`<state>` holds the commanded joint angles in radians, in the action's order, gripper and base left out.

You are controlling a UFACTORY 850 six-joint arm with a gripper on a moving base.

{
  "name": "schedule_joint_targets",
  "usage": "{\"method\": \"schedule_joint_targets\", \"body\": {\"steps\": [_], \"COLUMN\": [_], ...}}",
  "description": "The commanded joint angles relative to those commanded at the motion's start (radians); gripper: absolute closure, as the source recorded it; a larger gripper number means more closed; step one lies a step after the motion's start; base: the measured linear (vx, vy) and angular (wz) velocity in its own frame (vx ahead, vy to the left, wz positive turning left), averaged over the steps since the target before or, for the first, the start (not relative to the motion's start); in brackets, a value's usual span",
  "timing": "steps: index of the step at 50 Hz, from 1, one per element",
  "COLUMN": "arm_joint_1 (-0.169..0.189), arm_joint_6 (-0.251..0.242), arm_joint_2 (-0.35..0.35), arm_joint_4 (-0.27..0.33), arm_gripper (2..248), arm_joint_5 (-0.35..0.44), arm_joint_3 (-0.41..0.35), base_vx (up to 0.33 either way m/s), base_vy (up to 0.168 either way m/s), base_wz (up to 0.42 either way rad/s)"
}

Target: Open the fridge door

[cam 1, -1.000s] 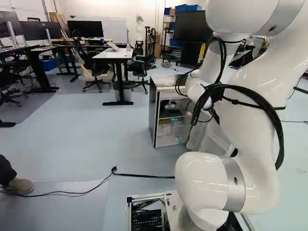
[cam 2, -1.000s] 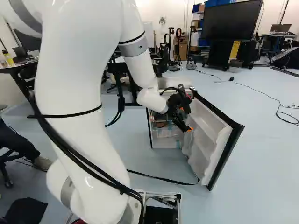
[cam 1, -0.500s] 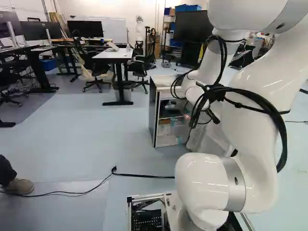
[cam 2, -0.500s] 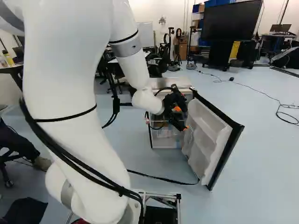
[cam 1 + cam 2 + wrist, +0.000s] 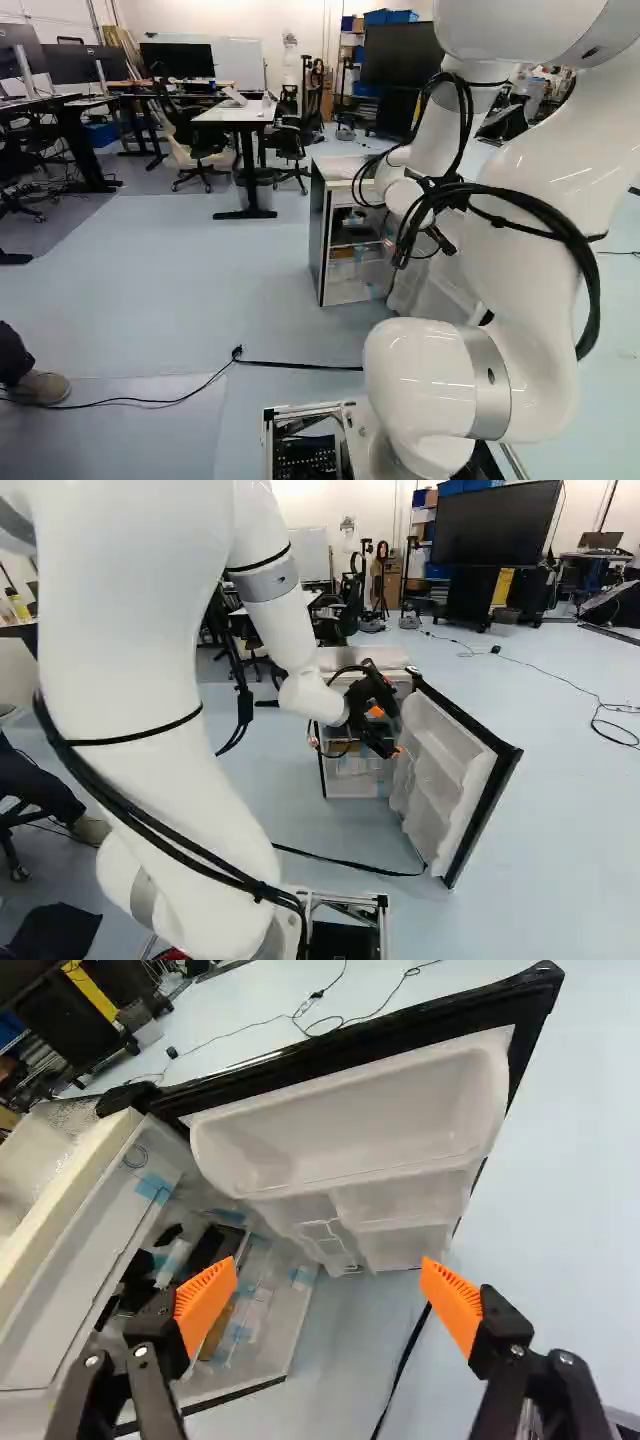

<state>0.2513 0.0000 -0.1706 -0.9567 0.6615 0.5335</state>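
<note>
In the right base view my gripper (image 5: 384,730) is in front of the fridge's open side, left of the fridge door (image 5: 450,780). The door stands wide open, its white shelved inside showing. In the wrist view the gripper (image 5: 328,1305) has its orange-padded fingers far apart with nothing between them. Ahead of them is the door's inner shelving (image 5: 350,1120), and the fridge body (image 5: 70,1260) with its stocked interior lies beside one finger. In the left base view the fridge (image 5: 318,230) is partly hidden by my arm.
A black cable (image 5: 340,861) runs over the floor near the door's foot. A white-topped desk (image 5: 240,112) with chairs stands beyond the fridge, and a large screen (image 5: 495,525) farther back. A person's shoe (image 5: 40,387) shows at the left of the left base view.
In the right base view my arm and gripper have shifted left, drawing slightly away from the door. The door and fridge stand as before, and the base has not moved.
</note>
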Motion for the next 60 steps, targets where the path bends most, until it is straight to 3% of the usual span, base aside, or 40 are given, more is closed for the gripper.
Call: {"method": "schedule_joint_targets", "body": {"steps": [30, 60], "arm_joint_1": [-0.043, -0.113], "arm_joint_6": [0.000, 0.000], "arm_joint_2": [0.078, 0.203], "arm_joint_4": [0.165, 0.432], "arm_gripper": [3, 3], "arm_joint_5": [0.036, 0.095], "arm_joint_3": [-0.077, -0.201], "base_vx": [0.000, 0.000], "base_vy": [0.000, 0.000], "base_wz": [0.000, 0.000]}}
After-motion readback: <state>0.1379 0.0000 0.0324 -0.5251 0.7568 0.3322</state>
